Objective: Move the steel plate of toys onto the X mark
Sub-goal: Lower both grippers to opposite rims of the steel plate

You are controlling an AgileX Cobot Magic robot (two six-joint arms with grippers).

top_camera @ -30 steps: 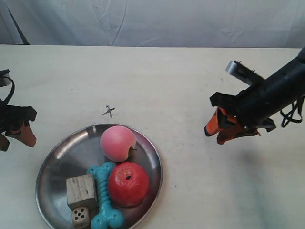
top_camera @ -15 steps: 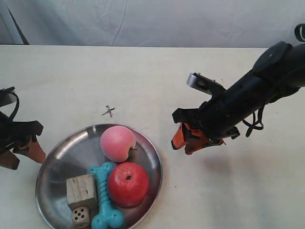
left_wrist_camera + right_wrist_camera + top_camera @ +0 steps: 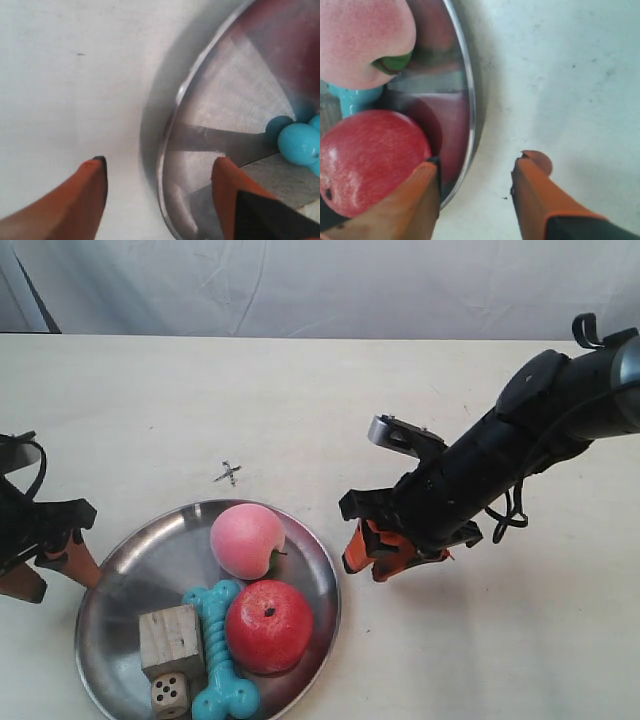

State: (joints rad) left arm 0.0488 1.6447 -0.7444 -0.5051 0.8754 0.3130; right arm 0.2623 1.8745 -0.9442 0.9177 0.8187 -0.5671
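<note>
Pre-grasp step. The left tool point(image 3: 160, 167) and right tool point(image 3: 476, 162), both open and empty, straddle opposite rims of the steel plate point(image 3: 140, 560). Next: close both, then lift evenly toward the far X mark point(image 3: 229, 474).

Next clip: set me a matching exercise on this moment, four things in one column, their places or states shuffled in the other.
1 peach
2 die
3 X mark
4 left gripper

a open, a finger on each side of the steel plate rim
b on the table, outside the plate
c in the plate, beside the wooden cube
d in the plate, on the side nearest the X mark

Pairs: 1-d, 2-c, 3-b, 4-a.
</note>
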